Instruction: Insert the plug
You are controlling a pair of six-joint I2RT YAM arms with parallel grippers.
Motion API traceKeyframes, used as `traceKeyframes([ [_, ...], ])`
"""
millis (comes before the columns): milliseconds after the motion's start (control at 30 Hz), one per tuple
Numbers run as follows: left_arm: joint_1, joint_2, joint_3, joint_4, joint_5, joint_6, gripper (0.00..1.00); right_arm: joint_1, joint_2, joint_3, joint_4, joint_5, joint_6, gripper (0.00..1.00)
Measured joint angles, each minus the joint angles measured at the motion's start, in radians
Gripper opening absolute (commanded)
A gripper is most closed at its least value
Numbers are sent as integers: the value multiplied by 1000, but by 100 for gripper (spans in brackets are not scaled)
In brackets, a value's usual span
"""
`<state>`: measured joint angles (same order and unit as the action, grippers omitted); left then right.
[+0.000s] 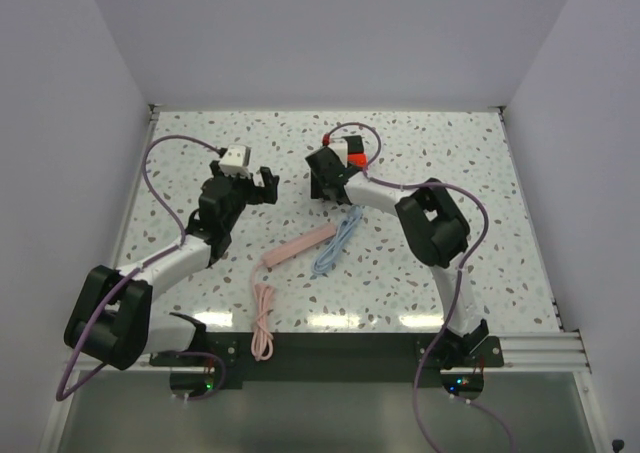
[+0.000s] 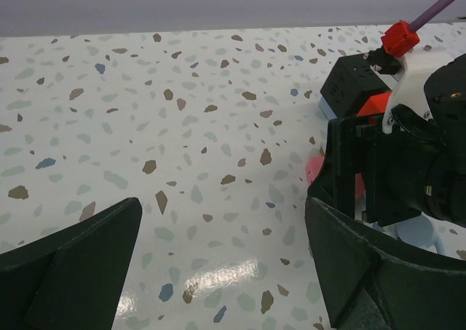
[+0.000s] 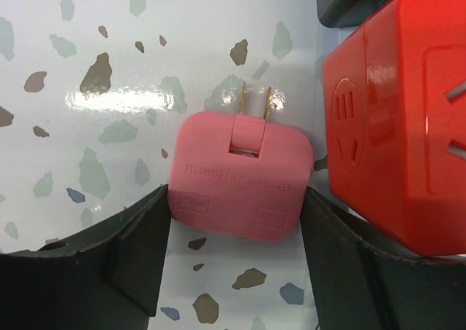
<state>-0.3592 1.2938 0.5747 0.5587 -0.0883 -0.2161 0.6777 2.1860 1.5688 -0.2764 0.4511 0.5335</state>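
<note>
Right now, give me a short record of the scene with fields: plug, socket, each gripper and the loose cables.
plug: pink plug, flat on the table, both prongs out
socket: red socket block, beside the plug, not yet joined
right gripper: fingers against both sides of the plug
left gripper: open, empty, above bare tabletop
cables: pink cable and blue cable, loose between the arms

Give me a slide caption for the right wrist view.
Right gripper pinches the pink folding plug by its sides, prongs pointing away, beside the red socket block.
</note>
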Motion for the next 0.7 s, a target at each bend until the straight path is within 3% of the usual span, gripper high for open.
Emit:
traceKeyframes([
  [167, 0, 0, 0, 0, 17, 0, 100, -4, -30, -66, 80, -33, -58, 25],
  [467, 10, -4, 0, -2, 176, -20, 100, -18, -325, -360, 233, -212, -309, 30],
  [700, 69, -37, 0, 9, 373, -143, 99, -19, -607, -506, 337, -412, -512, 29],
])
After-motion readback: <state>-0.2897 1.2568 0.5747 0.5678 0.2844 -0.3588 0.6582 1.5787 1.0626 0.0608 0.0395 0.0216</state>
